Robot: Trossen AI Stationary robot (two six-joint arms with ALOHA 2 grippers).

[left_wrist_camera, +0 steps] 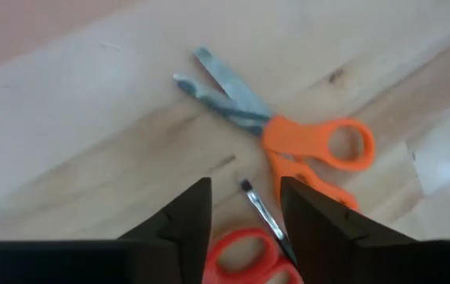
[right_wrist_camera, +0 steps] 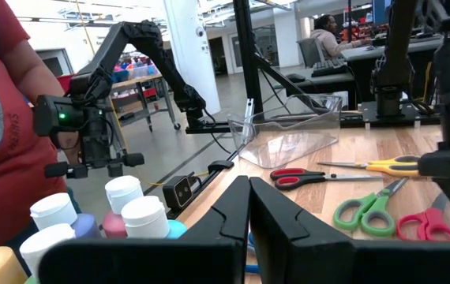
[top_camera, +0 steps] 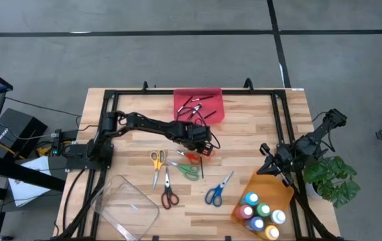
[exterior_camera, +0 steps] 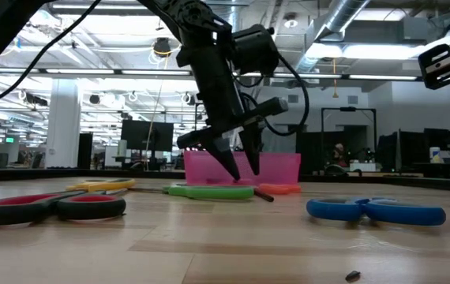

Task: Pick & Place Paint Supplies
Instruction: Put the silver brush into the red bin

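Note:
My left gripper (left_wrist_camera: 245, 207) hangs open just above the table's middle (top_camera: 201, 146), its fingers pointing steeply down. A thin dark brush (left_wrist_camera: 263, 214) lies flat on the wood below the gap between the fingers. Orange-handled scissors (left_wrist_camera: 313, 143) lie just beyond it, and a red scissor handle (left_wrist_camera: 245, 254) lies under the fingers. Yellow (top_camera: 157, 161), green (top_camera: 189, 172), red-and-black (top_camera: 169, 195) and blue (top_camera: 217, 190) scissors lie flat nearer the front edge. White-capped paint bottles (top_camera: 261, 213) stand in an orange tray. My right gripper (right_wrist_camera: 249, 211) waits shut at the right (top_camera: 267, 162).
A red tray (top_camera: 208, 100) holding several dark brushes stands at the far edge behind my left gripper. A clear plastic tray (top_camera: 125, 207) lies at the front left. The orange tray (top_camera: 266, 182) sits at the front right. A person in a red shirt (right_wrist_camera: 4, 118) stands beside the table.

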